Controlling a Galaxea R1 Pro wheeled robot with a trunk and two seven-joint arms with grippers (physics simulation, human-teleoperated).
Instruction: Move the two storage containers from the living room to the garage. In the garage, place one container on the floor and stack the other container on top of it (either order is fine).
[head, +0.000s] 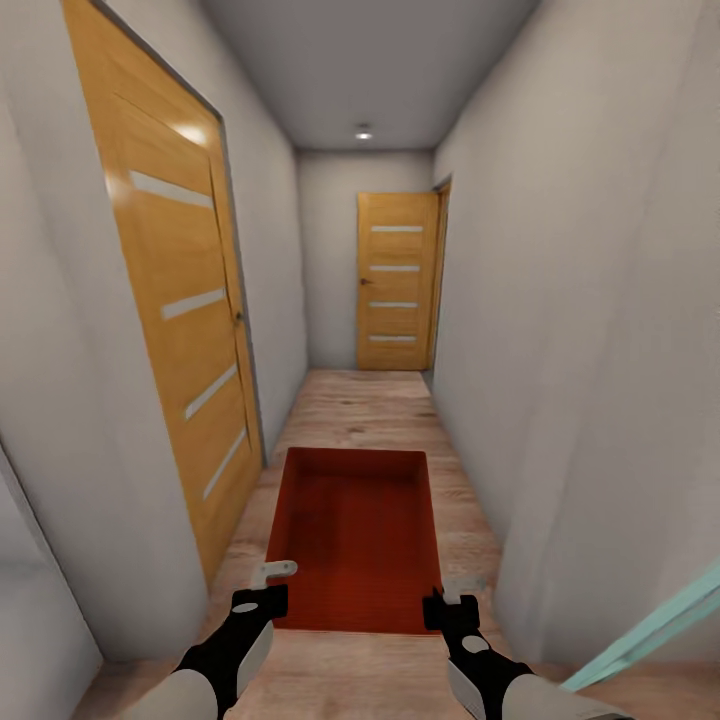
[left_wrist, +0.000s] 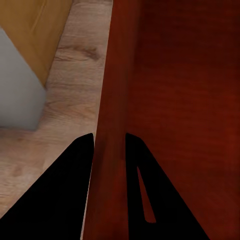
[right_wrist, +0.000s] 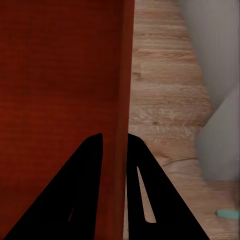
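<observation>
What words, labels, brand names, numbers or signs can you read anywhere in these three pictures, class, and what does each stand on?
None: no readable text in any of the views.
The orange-red storage container, held by the left pincer and right pincer on its side walls, is plain.
The near wooden door and the far door carry pale horizontal strips, not lettering.
The walls and plank floor are unmarked.

Two arms show in the head view, each with a pale grey-white forearm shell that gives way to a glossy black wrist section. On the left end effector (head: 272, 583), a black block carries light grey, flat fingers (head: 275, 570). The right end effector (head: 452, 592) is built the same. In both wrist views the fingers appear as flat black wedges, one with a narrow slot.
</observation>
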